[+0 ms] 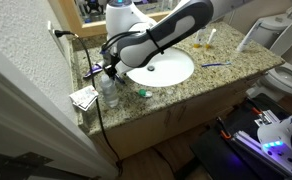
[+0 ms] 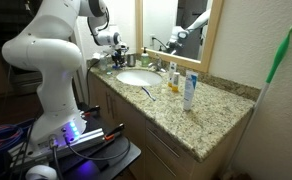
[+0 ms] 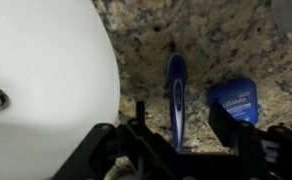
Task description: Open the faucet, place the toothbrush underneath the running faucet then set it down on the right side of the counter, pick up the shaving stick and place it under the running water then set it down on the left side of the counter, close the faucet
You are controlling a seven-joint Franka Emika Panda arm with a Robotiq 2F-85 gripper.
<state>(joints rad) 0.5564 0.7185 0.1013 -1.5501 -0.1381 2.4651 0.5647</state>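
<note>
My gripper (image 3: 182, 130) is open and hangs low over the granite counter (image 3: 186, 35), just beside the white basin (image 3: 46, 70). A blue-handled shaving stick (image 3: 176, 88) lies flat on the counter between the two fingers, and neither finger touches it. In an exterior view the gripper (image 1: 111, 72) is at the left of the basin (image 1: 166, 72). The thin blue toothbrush (image 1: 216, 65) lies on the counter (image 1: 191, 88) on the opposite side of the basin. The faucet stands behind the basin. I see no running water.
A blue package (image 3: 236, 100) lies close beside one finger. A clear bottle (image 1: 108, 92), papers (image 1: 83, 97) and a small green item (image 1: 143, 93) crowd the counter's left end. An amber bottle (image 2: 172, 80) and a white tube (image 2: 189, 90) stand near the mirror.
</note>
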